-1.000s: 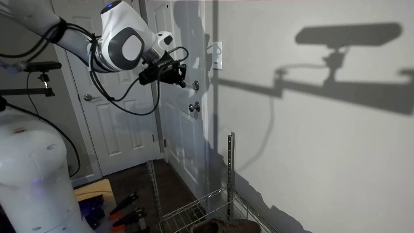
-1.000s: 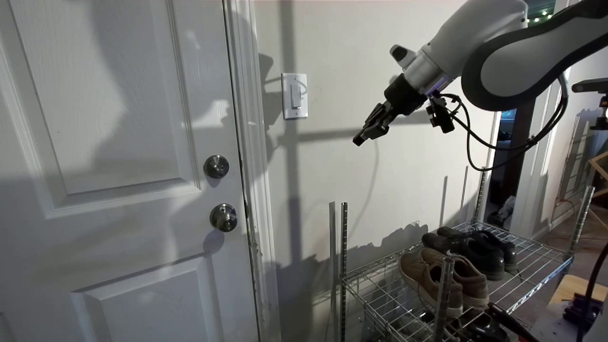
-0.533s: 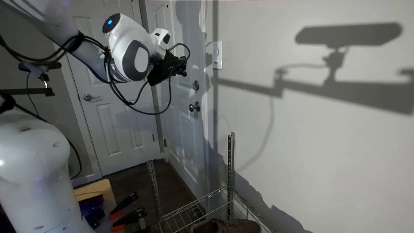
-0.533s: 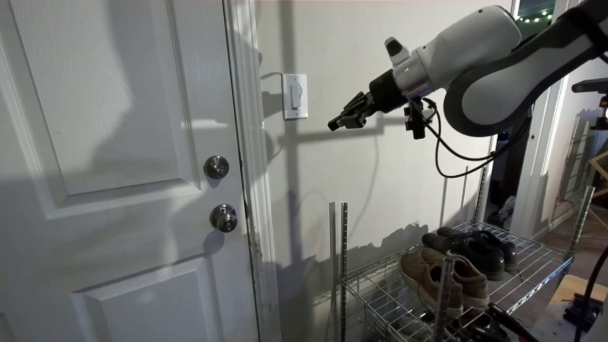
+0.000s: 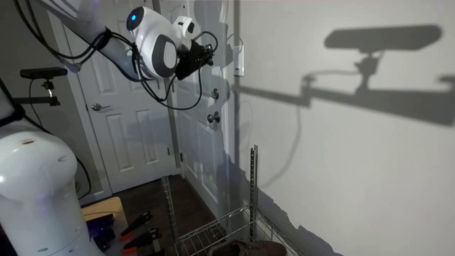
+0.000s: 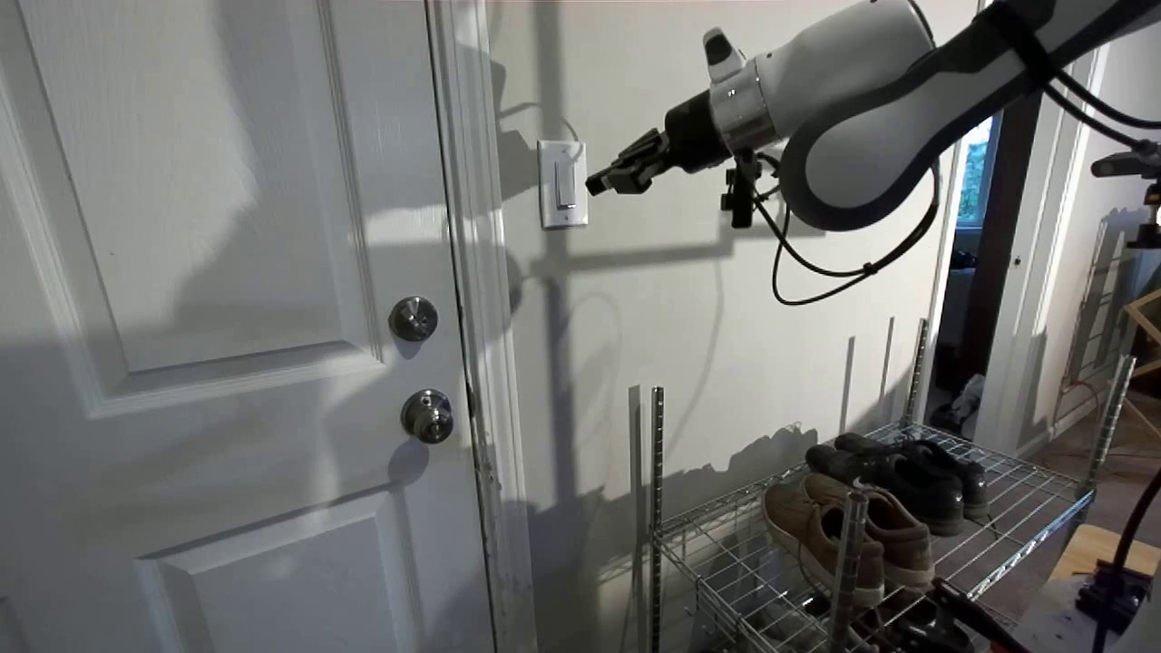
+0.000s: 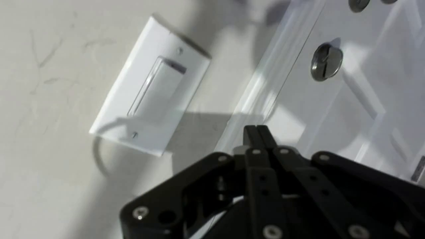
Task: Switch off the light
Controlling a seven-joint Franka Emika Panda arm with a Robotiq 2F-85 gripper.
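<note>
The claw [image 7: 256, 127] is clenched, its two black fingers [image 7: 251, 137] pressed side by side. In the wrist view their tips stand apart from the light switch [image 7: 151, 89], off toward the white door [image 7: 362, 109]; in an exterior view they show just right of the light switch, about level with its middle, though the depth between cannot be judged. The light switch is a white plate with a long rocker [image 7: 158, 94], upright on the pale wall [image 6: 780, 363], a thin curved shadow [image 7: 114, 123] across its upper end. In an exterior view the white arm [image 6: 843, 77] slants up and away from the light switch to the right, a black cable [image 6: 871, 269] looping beneath it. Left of the light switch runs the door frame [image 6: 478, 227], and beyond that the door. On the door, lower than the light switch and to its left, is a deadbolt [image 6: 414, 318], with a round knob [image 6: 427, 416] further below. Well below the light switch and to its right stands a wire rack [image 6: 1034, 544]; on it are tan shoes [image 6: 807, 535] and, farther from the light switch, black shoes [image 6: 912, 490].
</note>
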